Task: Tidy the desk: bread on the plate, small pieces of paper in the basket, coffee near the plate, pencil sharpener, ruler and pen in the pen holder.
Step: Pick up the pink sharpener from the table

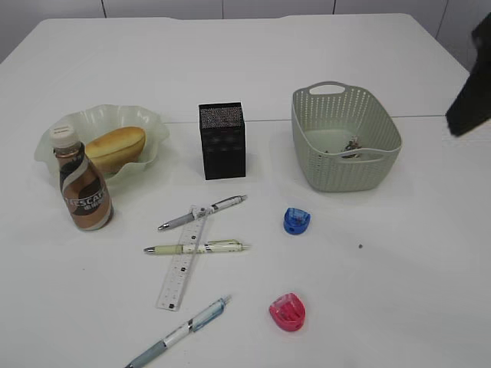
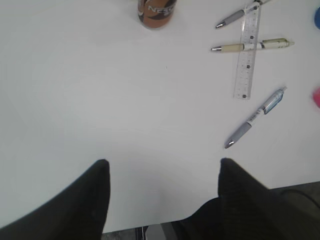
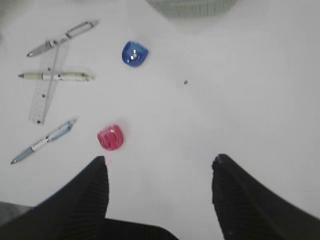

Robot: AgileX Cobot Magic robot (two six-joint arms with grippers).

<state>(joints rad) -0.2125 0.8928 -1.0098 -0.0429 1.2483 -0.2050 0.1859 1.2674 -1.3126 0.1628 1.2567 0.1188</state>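
Note:
The bread (image 1: 115, 146) lies on the pale green plate (image 1: 157, 130), and the coffee bottle (image 1: 84, 184) stands just in front of it. The black pen holder (image 1: 222, 141) stands at centre. Three pens (image 1: 202, 212) (image 1: 196, 247) (image 1: 178, 332) and a clear ruler (image 1: 182, 261) lie in front of it. A blue sharpener (image 1: 296, 221) and a pink sharpener (image 1: 288, 312) lie to the right. The basket (image 1: 380, 134) holds small paper bits (image 1: 350, 146). My left gripper (image 2: 162, 167) is open and empty above bare table. My right gripper (image 3: 159, 167) is open and empty, right of the pink sharpener (image 3: 110, 137).
A tiny dark speck (image 1: 360, 246) lies on the white table right of the sharpeners. A dark part of the right arm (image 1: 469, 100) shows at the right edge of the exterior view. A table seam runs across behind the pen holder.

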